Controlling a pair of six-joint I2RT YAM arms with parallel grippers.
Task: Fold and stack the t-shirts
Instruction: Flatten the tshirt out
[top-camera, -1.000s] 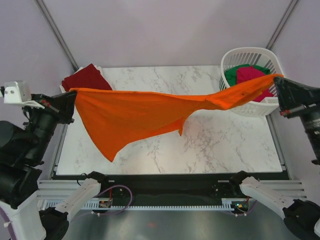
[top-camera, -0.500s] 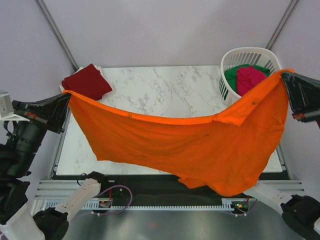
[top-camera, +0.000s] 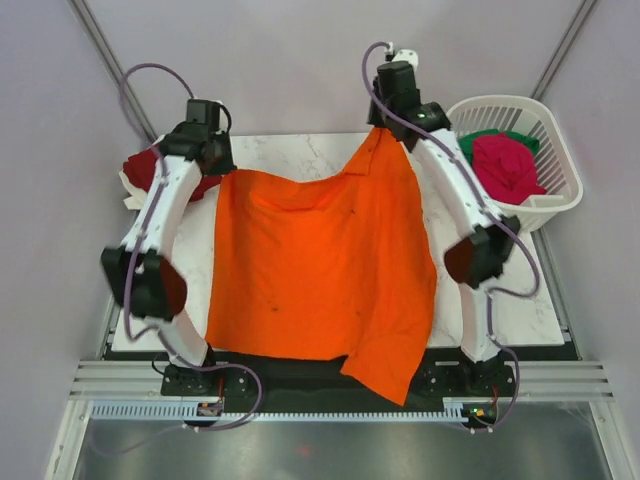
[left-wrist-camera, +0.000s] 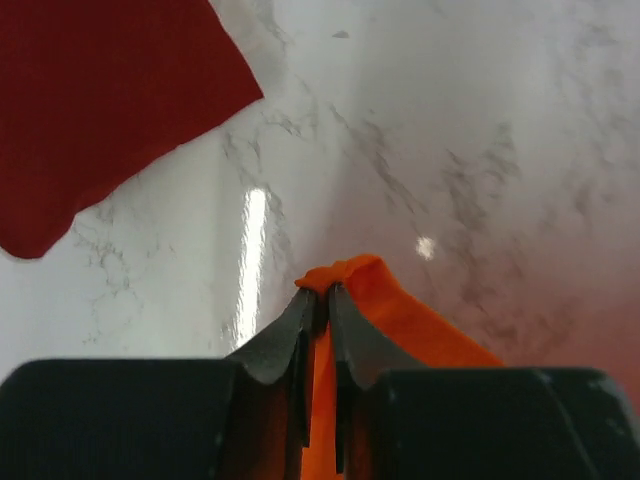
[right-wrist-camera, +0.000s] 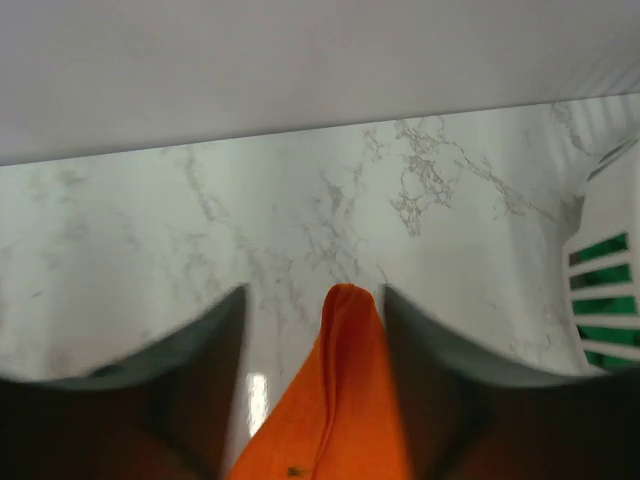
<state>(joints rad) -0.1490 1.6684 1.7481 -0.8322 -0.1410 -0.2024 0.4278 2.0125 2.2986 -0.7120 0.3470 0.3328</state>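
The bright orange t-shirt (top-camera: 320, 270) is spread out over the marble table (top-camera: 270, 150), its far edge still in the air, and its near hem hangs past the front edge. My left gripper (top-camera: 222, 165) sits at the shirt's far left corner. In the left wrist view this gripper (left-wrist-camera: 320, 295) is pinched on a fold of orange cloth (left-wrist-camera: 420, 330). My right gripper (top-camera: 383, 128) is at the far right corner. In the right wrist view it (right-wrist-camera: 315, 295) stands open, and the orange corner (right-wrist-camera: 340, 400) lies loose between its fingers. A folded dark red t-shirt (top-camera: 140, 165) rests at the far left.
A white lattice basket (top-camera: 560, 160) stands at the far right, holding a magenta-pink shirt (top-camera: 505, 165) and a green one (top-camera: 470, 140). Its wall (right-wrist-camera: 610, 300) shows at the right wrist view's right edge. Both arms reach over the table's sides.
Both arms swung from the table's sides to its far edge and are lowering the orange shirt. The right gripper has opened and released its corner.
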